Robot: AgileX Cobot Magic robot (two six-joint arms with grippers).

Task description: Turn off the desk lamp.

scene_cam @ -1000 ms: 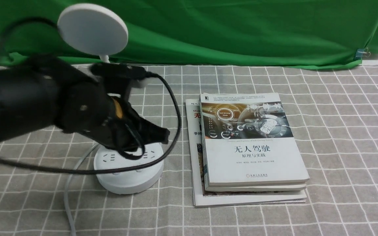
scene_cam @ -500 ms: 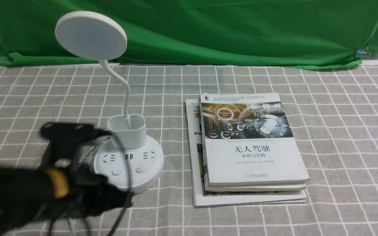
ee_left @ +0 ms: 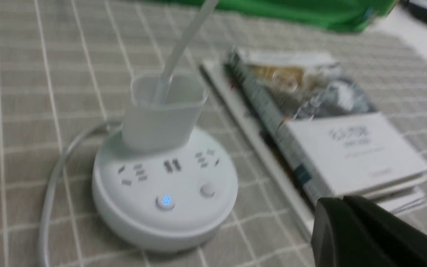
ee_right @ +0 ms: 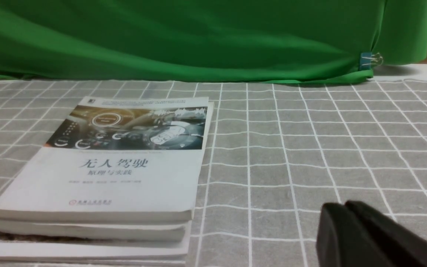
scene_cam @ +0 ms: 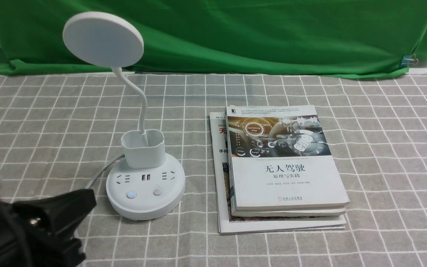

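White desk lamp with round disc head (scene_cam: 145,185) at left-centre of frame, on checked grey desk (scene_cam: 384,167). Left hand (ee_left: 343,218) shut, empty, lower left. Risk: left button (scene_cam: 131,194) glows blue; lamp possibly not off.

Desk lamp (scene_cam: 145,187) left of stacked books (scene_cam: 282,168), left end effector (scene_cam: 50,218) nearer, beside its base.

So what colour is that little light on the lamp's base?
Blue: the left button glows blue, clearest in the left wrist view.
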